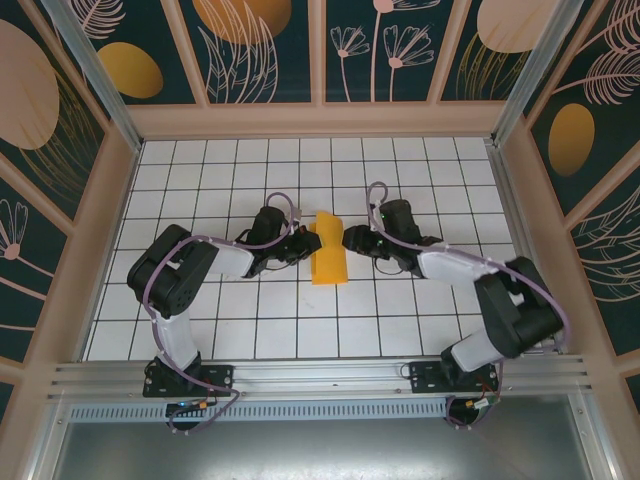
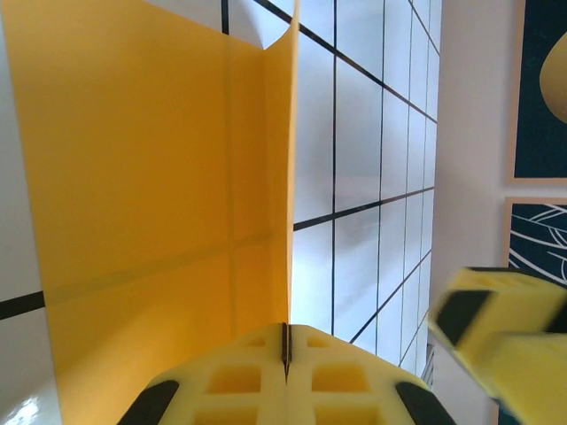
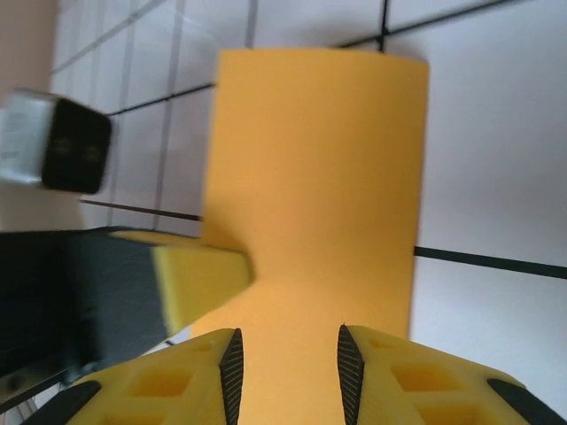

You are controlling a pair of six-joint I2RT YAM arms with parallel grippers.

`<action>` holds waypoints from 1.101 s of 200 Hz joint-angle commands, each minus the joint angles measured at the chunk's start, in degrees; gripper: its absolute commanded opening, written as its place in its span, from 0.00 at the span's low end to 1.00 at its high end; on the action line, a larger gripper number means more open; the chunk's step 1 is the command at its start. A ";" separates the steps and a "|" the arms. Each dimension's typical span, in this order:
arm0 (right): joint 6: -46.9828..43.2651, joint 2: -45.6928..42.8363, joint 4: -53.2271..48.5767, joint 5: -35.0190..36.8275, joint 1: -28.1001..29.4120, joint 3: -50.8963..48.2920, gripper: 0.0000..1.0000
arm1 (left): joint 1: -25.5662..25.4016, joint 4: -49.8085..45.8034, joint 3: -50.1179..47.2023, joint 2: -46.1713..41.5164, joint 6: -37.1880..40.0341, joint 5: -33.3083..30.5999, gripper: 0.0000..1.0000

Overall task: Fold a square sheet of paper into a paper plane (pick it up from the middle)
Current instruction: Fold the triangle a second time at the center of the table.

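Folded square sheet of paper (image 1: 328,258) lies mid-desk (image 1: 400,330), between both arms. The left jaws are pinched closed on one edge of it. The right jaws stand partly apart, clear of the sheet near the opposite edge.

Lab robot cell: gridded table (image 1: 400,330), botanical-print walls (image 1: 260,50), aluminium rail (image 1: 320,375).
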 commanded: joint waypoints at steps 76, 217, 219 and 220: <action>-13.79 -4.56 2.36 -4.81 1.49 -4.57 0.40 | 0.46 -2.91 2.47 -0.02 1.76 1.00 0.00; -34.30 8.35 5.88 47.39 33.77 -0.15 0.62 | 0.46 -3.87 3.06 0.21 1.91 1.97 0.00; -34.31 8.56 5.97 47.79 33.85 -0.09 0.61 | 0.50 -3.87 3.03 0.15 1.92 1.97 0.00; -34.27 8.64 5.98 47.97 33.86 -0.03 0.61 | 0.48 -3.87 3.01 0.16 1.95 2.00 0.00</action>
